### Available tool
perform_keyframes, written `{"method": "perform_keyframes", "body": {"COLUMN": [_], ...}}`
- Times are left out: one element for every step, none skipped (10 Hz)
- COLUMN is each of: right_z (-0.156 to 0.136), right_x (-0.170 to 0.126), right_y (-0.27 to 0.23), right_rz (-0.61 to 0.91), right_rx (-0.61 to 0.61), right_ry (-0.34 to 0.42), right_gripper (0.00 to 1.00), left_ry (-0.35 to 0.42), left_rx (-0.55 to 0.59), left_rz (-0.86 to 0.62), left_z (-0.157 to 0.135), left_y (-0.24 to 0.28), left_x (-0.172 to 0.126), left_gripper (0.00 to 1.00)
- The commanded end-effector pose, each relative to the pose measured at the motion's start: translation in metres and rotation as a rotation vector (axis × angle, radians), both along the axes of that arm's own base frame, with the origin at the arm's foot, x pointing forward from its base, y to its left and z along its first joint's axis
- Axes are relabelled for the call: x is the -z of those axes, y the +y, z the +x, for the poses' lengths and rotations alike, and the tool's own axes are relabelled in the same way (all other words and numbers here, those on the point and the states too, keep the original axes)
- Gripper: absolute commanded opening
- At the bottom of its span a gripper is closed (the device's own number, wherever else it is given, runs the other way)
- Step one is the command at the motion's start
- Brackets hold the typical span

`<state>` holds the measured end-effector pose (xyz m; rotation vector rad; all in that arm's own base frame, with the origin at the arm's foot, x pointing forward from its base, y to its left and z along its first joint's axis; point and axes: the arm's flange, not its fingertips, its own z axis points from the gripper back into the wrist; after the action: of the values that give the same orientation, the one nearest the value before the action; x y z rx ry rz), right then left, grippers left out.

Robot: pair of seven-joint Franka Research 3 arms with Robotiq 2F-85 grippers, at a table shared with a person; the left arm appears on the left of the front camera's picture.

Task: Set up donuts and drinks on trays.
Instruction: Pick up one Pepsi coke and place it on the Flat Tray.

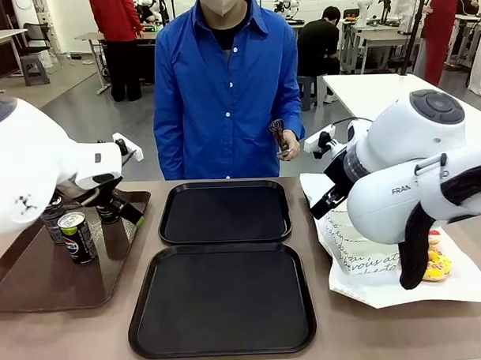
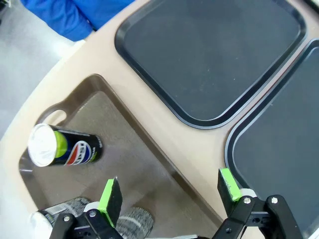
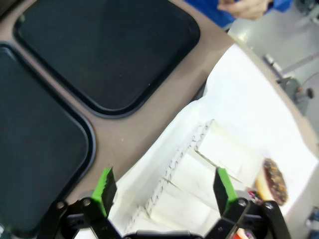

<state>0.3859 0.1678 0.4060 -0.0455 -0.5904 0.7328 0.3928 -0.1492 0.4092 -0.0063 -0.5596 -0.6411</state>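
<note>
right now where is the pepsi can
In the front view the Pepsi can stands upright on the brown tray on the robot's left side, just in front of the other cans and left of the near black tray.

Matt black plastic for the far tray and near tray; glossy, mirror-like brown for the larger tray; smooth dull tan for the table. Shiny silver metal atop the Pepsi can; crisp white paper with pinked edges for the sleeves.
</note>
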Motion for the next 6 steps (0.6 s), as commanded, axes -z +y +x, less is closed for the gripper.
{"method": "perform_keyframes", "body": {"right_z": [-0.138,-0.181,-0.213,-0.24,-0.261,-0.257], "right_x": [0.0,0.008,0.019,0.025,0.03,0.034], "right_y": [-0.05,-0.075,-0.092,-0.103,-0.113,-0.121], "right_rz": [-0.091,-0.103,-0.111,-0.114,-0.117,-0.17], "right_rx": [-0.04,-0.025,-0.021,-0.01,-0.008,-0.007], "right_ry": [-0.015,-0.036,-0.01,-0.005,0.018,0.042], "right_gripper": [1.0,1.0,1.0,1.0,1.0,1.0], "left_ry": [0.026,0.088,0.156,0.161,0.181,0.151], "left_rx": [0.034,0.092,0.109,0.123,0.137,0.15], "left_rz": [-0.019,-0.076,-0.092,-0.094,-0.112,-0.049], "left_z": [-0.107,-0.129,-0.161,-0.178,-0.188,-0.189], "left_y": [0.054,0.07,0.092,0.101,0.102,0.098], "left_x": [-0.013,-0.014,-0.012,-0.008,-0.005,-0.001], "left_gripper": [1.0,1.0,1.0,1.0,1.0,1.0]}}
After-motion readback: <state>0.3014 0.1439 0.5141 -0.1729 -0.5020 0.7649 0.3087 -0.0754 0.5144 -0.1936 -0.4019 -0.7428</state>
